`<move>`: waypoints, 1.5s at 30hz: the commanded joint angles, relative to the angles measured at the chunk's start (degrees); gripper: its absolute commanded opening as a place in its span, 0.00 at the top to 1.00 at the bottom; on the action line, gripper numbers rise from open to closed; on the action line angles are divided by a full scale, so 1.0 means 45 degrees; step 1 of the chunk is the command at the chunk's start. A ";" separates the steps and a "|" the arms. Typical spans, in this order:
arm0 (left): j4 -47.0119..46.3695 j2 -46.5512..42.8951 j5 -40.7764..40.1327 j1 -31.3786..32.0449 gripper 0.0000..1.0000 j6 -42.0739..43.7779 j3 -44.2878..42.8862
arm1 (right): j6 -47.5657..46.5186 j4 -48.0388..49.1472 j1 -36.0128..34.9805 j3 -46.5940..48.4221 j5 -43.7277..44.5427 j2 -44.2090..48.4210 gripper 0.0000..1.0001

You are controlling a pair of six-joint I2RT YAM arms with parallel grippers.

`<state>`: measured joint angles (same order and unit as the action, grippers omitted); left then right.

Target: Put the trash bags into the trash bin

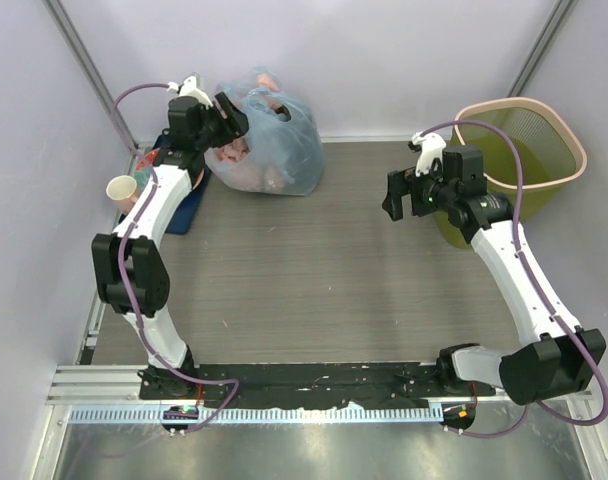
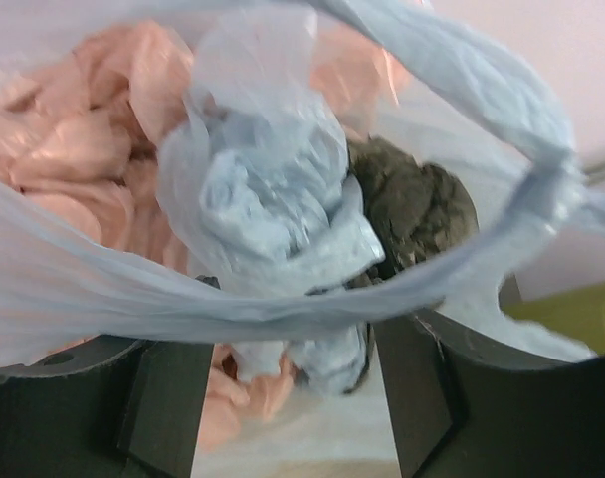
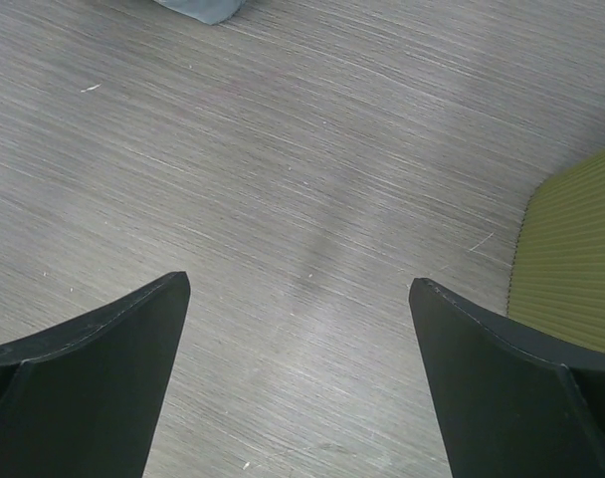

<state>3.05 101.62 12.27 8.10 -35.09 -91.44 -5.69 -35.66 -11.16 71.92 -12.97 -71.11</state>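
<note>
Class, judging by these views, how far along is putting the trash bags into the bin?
Done: nothing; the trash bin looks empty. In hand: the left gripper straddles crumpled light-blue plastic at the pink-filled bag; a grip is unclear. The right gripper hangs open. Left: lift, carry, drop in.

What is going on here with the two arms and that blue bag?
The left gripper is at the open blue bag, which shows pink lumps inside and sits at the far left of the table. Its fingers stand at the bag's rim; whether they clamp it I cannot tell. The right gripper hangs open over the table, beside the olive-green trash bin, and holds nothing. The bag is not in the bin.
</note>
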 commanded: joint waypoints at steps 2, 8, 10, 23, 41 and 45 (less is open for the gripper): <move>-0.0053 0.0717 -0.1965 0.0368 0.30 0.0531 -0.1728 | 0.0035 0.0444 -0.0040 0.0697 0.0168 -0.0115 0.00; 0.1079 0.1713 -0.2997 0.0642 0.30 0.0864 -0.2939 | -0.0063 0.0561 -0.0021 0.0736 0.0285 -0.0271 0.00; 0.1313 0.2064 -0.3001 0.0681 0.30 0.0845 -0.3156 | -0.0102 0.0561 -0.0021 0.0736 0.0324 -0.0311 0.00; 0.2428 0.2690 -0.4857 0.1091 0.35 0.1470 -0.3977 | -0.0219 0.0483 -0.0021 0.0600 0.0500 -0.0233 0.00; 0.0084 0.0075 -0.2787 0.1091 1.00 0.2660 -0.2767 | -0.0219 0.0386 -0.0040 0.0814 0.0149 -0.0427 0.01; -0.0168 -0.0648 -0.2318 0.1091 1.00 0.3577 -0.2260 | -0.0297 0.0249 -0.0040 0.1010 -0.0124 -0.0564 0.02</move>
<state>7.62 104.33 -1.13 12.91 -24.14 -103.15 -6.35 -35.62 -11.16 73.08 -11.77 -73.10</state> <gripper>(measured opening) 0.013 0.987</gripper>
